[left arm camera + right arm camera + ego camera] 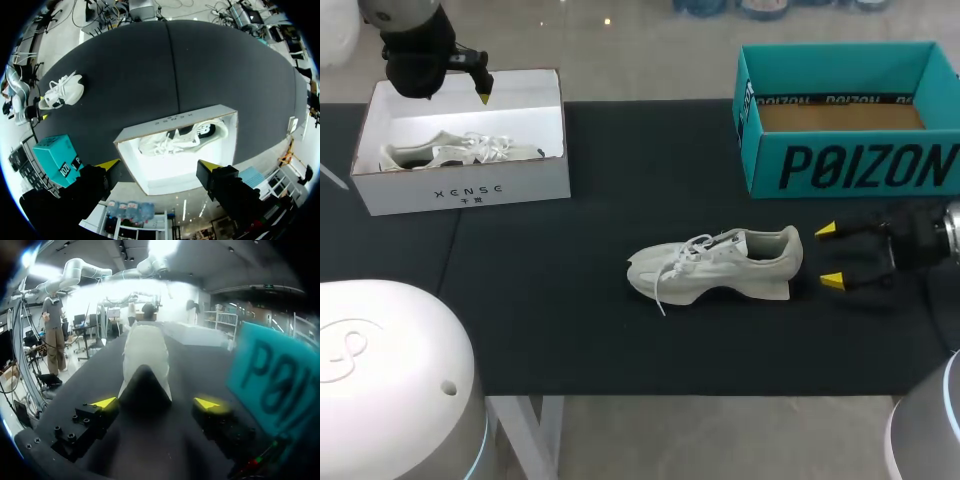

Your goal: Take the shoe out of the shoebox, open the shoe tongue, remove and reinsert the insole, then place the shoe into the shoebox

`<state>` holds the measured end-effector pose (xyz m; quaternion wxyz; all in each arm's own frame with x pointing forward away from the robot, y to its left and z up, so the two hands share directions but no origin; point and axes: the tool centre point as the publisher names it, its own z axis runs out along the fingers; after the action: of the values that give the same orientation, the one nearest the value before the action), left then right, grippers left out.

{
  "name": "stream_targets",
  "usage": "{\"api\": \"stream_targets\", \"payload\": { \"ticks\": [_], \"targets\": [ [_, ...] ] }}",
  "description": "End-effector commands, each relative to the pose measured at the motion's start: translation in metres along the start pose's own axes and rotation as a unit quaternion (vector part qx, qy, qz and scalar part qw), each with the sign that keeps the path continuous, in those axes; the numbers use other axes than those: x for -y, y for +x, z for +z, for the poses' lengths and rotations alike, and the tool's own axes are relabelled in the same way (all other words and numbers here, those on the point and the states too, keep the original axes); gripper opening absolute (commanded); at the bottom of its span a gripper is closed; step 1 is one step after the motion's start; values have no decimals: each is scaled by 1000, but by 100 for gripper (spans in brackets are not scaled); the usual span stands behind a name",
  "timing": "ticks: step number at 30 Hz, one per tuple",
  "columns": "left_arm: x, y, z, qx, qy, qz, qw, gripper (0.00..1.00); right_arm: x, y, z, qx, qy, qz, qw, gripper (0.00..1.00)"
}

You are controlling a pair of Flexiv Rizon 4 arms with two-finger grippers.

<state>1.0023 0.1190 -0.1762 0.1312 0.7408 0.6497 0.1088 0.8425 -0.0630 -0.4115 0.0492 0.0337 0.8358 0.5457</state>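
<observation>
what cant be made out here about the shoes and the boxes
- Insole of the shoe on the table: head view, collar opening too small and dark; right wrist view, the heel blocks it.
- Teal box: head view, right end cut off by the picture edge.
- Other shoe: head view, the front wall of the white box hides its lower side.

— What sat on the black cloth-covered desk (570, 320)?
— A white cardboard shoebox (470, 190) at its far left, an open teal cardboard box (860, 165) at its far right, and a pale grey-white laced sneaker (720, 262) upright between them, nearer the front.
</observation>
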Motion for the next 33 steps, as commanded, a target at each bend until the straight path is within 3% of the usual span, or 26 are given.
{"api": "stream_targets", "payload": {
  "ticks": [1,17,33],
  "targets": [
    [1,0,-1,0,-1,0,1000,100,4,1,14,-4,-11,0,1000,100],
    [1,0,-1,0,-1,0,1000,100,-13,17,42,-12,-30,-7,999,100],
    [1,0,-1,0,-1,0,1000,100,-6,13,66,-26,-28,1,999,100]
  ]
}}
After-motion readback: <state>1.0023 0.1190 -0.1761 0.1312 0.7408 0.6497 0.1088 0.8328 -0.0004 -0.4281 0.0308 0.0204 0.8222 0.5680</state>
